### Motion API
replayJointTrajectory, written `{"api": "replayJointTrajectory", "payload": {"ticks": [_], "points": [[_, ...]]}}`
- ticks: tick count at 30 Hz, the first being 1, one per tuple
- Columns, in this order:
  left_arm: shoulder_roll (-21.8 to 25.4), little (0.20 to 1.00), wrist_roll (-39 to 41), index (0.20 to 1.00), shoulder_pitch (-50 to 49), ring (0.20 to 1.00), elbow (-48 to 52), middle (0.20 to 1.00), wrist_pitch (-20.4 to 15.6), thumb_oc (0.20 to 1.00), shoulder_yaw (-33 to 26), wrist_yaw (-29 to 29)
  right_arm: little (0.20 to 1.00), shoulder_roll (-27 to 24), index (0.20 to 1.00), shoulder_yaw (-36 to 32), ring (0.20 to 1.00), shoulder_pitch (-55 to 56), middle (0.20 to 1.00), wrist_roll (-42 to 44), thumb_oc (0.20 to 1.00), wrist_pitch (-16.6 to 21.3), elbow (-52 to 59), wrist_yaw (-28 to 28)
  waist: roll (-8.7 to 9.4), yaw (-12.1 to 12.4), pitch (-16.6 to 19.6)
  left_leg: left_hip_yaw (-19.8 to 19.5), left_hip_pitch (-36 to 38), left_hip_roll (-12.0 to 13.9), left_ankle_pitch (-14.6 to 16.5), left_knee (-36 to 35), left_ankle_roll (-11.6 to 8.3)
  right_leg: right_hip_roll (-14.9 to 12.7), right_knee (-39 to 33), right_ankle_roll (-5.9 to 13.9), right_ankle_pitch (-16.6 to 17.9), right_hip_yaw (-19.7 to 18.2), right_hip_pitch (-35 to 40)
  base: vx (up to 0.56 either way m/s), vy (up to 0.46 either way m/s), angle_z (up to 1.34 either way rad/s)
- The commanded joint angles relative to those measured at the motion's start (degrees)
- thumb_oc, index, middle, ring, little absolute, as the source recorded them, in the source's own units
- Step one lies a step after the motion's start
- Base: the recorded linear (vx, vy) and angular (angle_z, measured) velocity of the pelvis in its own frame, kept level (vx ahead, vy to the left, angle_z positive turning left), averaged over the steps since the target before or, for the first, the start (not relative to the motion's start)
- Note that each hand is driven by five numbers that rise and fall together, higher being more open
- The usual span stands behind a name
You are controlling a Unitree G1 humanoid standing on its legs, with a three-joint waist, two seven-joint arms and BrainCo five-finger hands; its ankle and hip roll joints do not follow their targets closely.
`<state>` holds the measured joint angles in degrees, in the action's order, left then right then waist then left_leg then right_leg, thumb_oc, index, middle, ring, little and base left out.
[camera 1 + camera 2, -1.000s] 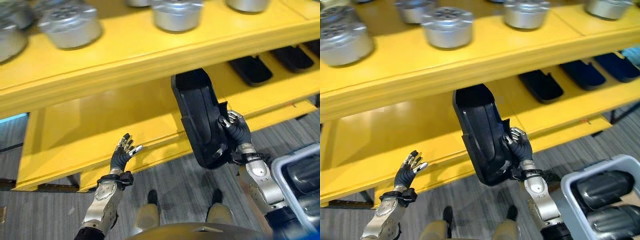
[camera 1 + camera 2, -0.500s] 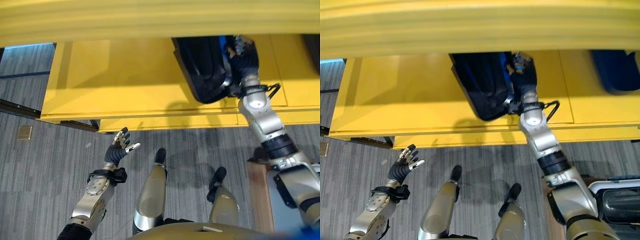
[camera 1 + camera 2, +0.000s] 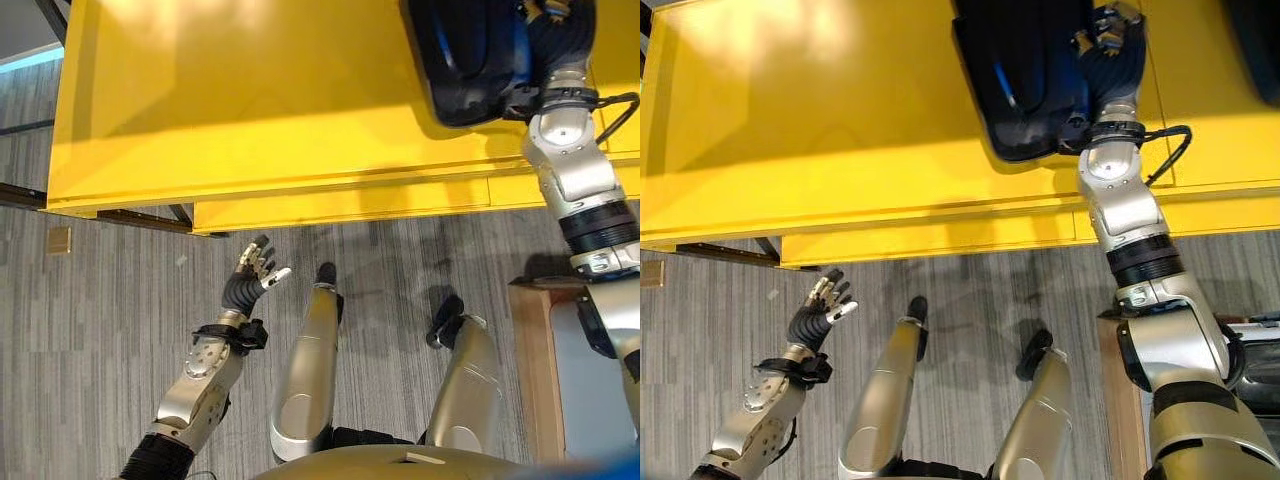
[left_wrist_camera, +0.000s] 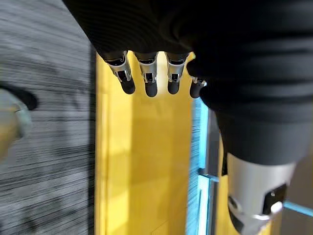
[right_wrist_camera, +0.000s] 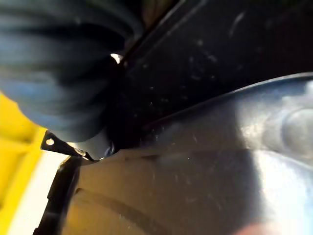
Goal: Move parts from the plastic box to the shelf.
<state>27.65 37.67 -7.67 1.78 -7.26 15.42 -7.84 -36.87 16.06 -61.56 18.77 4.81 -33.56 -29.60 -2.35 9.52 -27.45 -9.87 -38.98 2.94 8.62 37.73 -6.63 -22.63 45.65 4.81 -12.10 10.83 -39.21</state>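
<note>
The black part (image 3: 1025, 70) is lying on the yellow shelf (image 3: 820, 130), up at about 1 o'clock in the head views, its rounded near end stopping just short of the shelf's front edge. A thin blue streak is showing on its dark surface. The right hand (image 3: 1108, 45) is sitting against the part's 3 o'clock side, fingers wrapping over its edge and gripping it, with the right arm reaching up to it from 4 o'clock. In the right wrist view the same part (image 5: 205, 147) is sitting directly against the hand's dark cover, its glossy moulded surface and a raised curved rib running across, with a sliver of yellow shelf (image 5: 14, 142) showing beside it.

The left hand (image 3: 250, 285) is hanging well apart from the part, down at 7 o'clock over the grey carpeted floor (image 3: 90, 330), its fingers spread and relaxed, holding nothing. Its own wrist view is showing those fingers (image 4: 149, 81) in a straight loose row, with the shelf (image 4: 146, 161) past them.

A pale wooden stand (image 3: 535, 360) is showing at 4 o'clock beside the right arm.
</note>
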Motion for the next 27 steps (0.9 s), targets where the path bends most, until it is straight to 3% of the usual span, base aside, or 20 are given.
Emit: {"api": "replayJointTrajectory", "payload": {"ticks": [1, 3, 11, 27], "points": [[1.9, 1.0, 0.9, 1.0, -0.7, 1.0, 1.5, 1.0, -3.1, 1.0, 1.4, -0.3, 0.2, -2.9, 0.2, -1.4, 0.2, -9.5, 0.2, -1.2, 0.2, 3.8, -3.2, -3.6, -0.78, 0.4, 4.7, 2.7, -2.6, 0.7, -1.5, -1.2, 1.24, 1.4, 1.4, 0.29, -3.5, -0.5, 3.6, 0.01, -0.007, 0.07], [2.4, 1.0, 1.5, 1.0, 1.0, 1.0, 1.2, 1.0, -3.6, 1.0, 2.9, -0.7, 0.2, -4.0, 0.2, 1.0, 0.2, -16.2, 0.2, 0.3, 0.2, 3.4, -14.1, -3.8, -0.99, 0.7, 4.9, 2.6, -3.7, 0.6, -1.1, -0.5, 1.44, 1.6, 2.3, 0.24, -4.2, -1.0, 2.3, 0.0, 0.0, 0.0], [3.3, 1.0, 2.0, 1.0, 3.1, 1.0, 1.4, 1.0, -4.1, 1.0, 4.1, -1.2, 0.2, -6.0, 0.2, 7.3, 0.2, -24.8, 0.2, 3.1, 0.2, 2.3, -29.9, -1.0, -1.23, 1.5, 4.9, 2.0, -5.0, -0.3, -0.9, 0.3, 1.64, 1.0, 3.4, 0.24, -5.1, -0.7, 1.7, 0.01, -0.024, 0.09], [3.4, 1.0, 2.2, 1.0, 6.1, 1.0, 1.5, 1.0, -5.3, 1.0, 5.0, -2.5, 0.2, -3.9, 0.2, 12.0, 0.2, -26.3, 0.2, 0.8, 0.2, 1.1, -34.7, 1.2, -1.42, 2.8, 4.0, 1.1, -5.9, -1.4, -0.9, 0.6, 2.19, 0.7, 3.9, 0.48, -5.6, 0.0, 1.8, 0.01, -0.002, 0.04]]}}
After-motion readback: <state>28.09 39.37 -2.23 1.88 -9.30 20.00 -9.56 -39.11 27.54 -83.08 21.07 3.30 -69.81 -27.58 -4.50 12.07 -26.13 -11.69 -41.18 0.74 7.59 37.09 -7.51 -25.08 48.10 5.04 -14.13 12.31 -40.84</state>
